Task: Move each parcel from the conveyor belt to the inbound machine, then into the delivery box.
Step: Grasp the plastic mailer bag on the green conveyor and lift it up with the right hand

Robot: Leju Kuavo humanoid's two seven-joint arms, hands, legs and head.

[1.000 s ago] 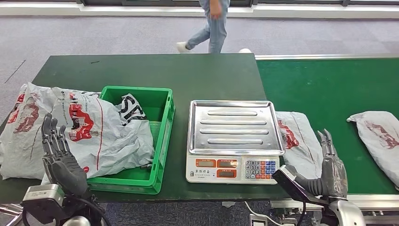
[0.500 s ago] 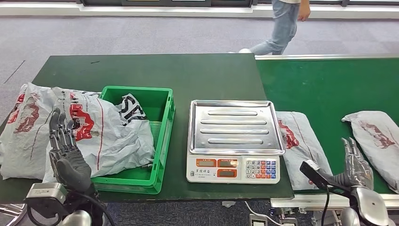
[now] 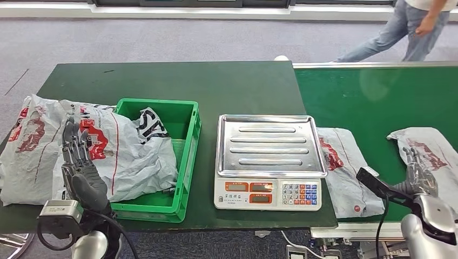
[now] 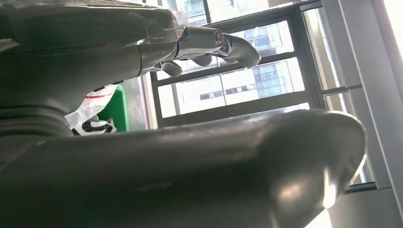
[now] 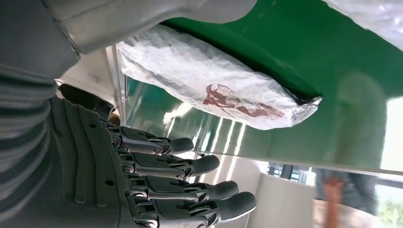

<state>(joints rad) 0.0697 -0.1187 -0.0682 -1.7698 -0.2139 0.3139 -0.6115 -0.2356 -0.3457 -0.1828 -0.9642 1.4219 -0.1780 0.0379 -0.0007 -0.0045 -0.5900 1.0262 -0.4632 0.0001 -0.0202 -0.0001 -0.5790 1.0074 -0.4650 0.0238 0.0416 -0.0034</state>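
On the green conveyor belt (image 3: 378, 97) lies a crinkled grey parcel (image 3: 345, 167) with red print, both hands (image 3: 81, 167) (image 3: 421, 175) empty, fingers extended.

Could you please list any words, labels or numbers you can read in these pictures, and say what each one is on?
Nothing can be read for certain.
Scale: small dark characters on its front panel, too small to read; keypad markings also too small.
Parcel in the green crate: large black letters, folded and cut off, not readable.
Parcels on the conveyor belt: red printed graphics, no legible words.
Large parcels beside the crate: red print, too blurred.

Grey, seemingly red-printed parcels (image 3: 345, 167); green belt (image 3: 378, 97).
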